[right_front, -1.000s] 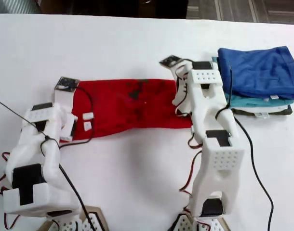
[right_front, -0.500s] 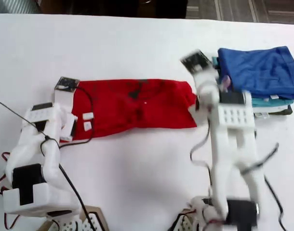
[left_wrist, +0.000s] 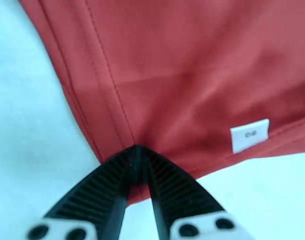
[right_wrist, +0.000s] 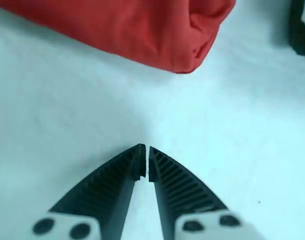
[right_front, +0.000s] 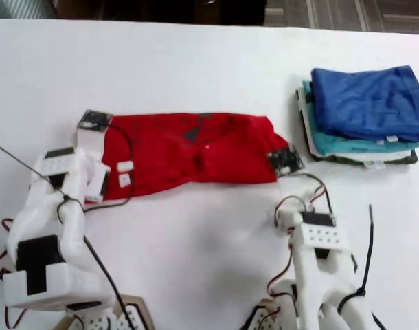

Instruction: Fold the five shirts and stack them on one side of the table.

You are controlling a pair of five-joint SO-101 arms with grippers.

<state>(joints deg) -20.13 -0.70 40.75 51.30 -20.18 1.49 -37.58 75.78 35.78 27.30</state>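
A red shirt [right_front: 189, 155], folded into a long strip, lies across the middle of the table. My left gripper [left_wrist: 135, 150] is shut on the hem at its left end, close to a white label [left_wrist: 249, 135]. The left arm [right_front: 55, 199] stands over that end. My right gripper [right_wrist: 146, 151] is shut on nothing, above bare table just short of the rounded right end of the red shirt [right_wrist: 192, 35]. The right arm [right_front: 319, 240] sits near the table's front edge. A stack of folded shirts [right_front: 364, 113], blue on top with teal and a dark one beneath, rests at the right.
The white table [right_front: 196, 62] spreads behind the shirt and in front of it between the two arms. Loose cables [right_front: 106, 275] trail from both arm bases at the near edge. The stack's dark edge [right_wrist: 302, 27] lies beyond the right gripper.
The right arm has pulled back from the red shirt's right end toward the near edge, leaving that end uncovered. The left arm and the stack have not moved.
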